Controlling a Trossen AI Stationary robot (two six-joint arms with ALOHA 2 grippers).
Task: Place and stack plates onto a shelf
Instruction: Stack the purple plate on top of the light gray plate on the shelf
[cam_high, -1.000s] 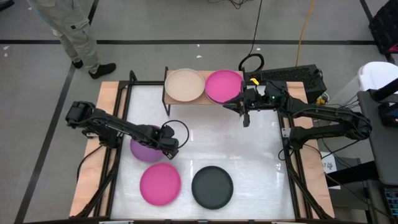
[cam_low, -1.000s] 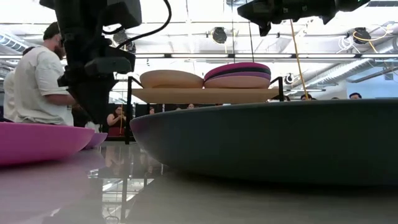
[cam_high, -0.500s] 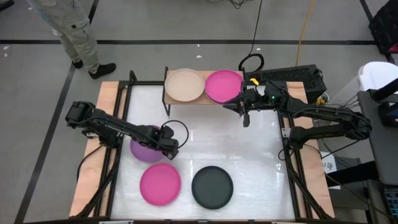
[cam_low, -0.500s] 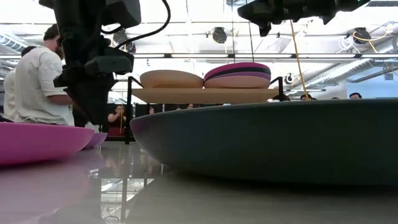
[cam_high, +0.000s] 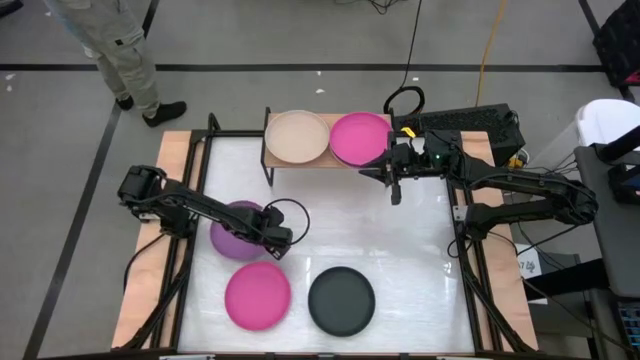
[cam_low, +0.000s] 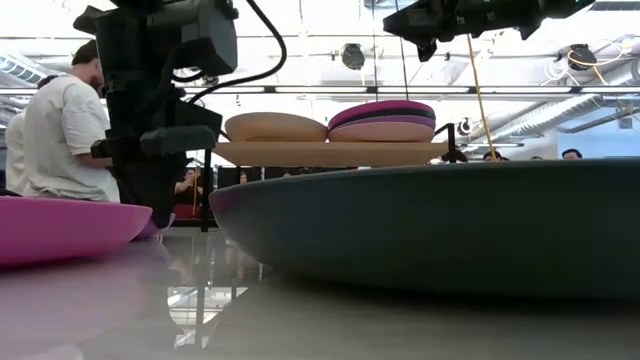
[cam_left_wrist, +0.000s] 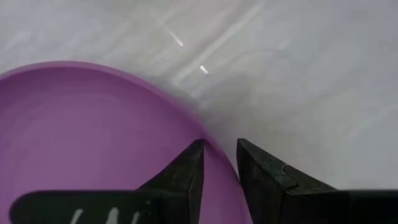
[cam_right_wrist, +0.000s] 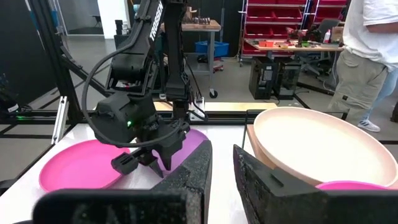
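The left pincer (cam_high: 277, 240) has come down a little since the previous pictures; the purple plate (cam_high: 234, 231) beneath it sits in nearly the same spot, left of centre on the desk (cam_high: 400, 260). In the left wrist view the two fingers stand one on each side of that plate's rim, one finger (cam_left_wrist: 184, 173) inside it and one outside, with only a narrow gap between them. I judge this a closing grasp on the rim, so the lift toward the shelf (cam_high: 275, 162) looks close.

The right pincer (cam_high: 394, 184) hangs in the same place as before, just beside the hot pink plate (cam_high: 360, 138) topping the stack on the shelf, at upper centre; its fingers are slightly apart and hold nothing. The beige plate (cam_high: 297, 136) lies next to that stack. A second hot pink plate (cam_high: 257, 295) and a black plate (cam_high: 341, 300) wait at the bottom centre.

The only readable writing is "TROSSEN" down the left arm (cam_right_wrist: 157, 28) in the right wrist view.
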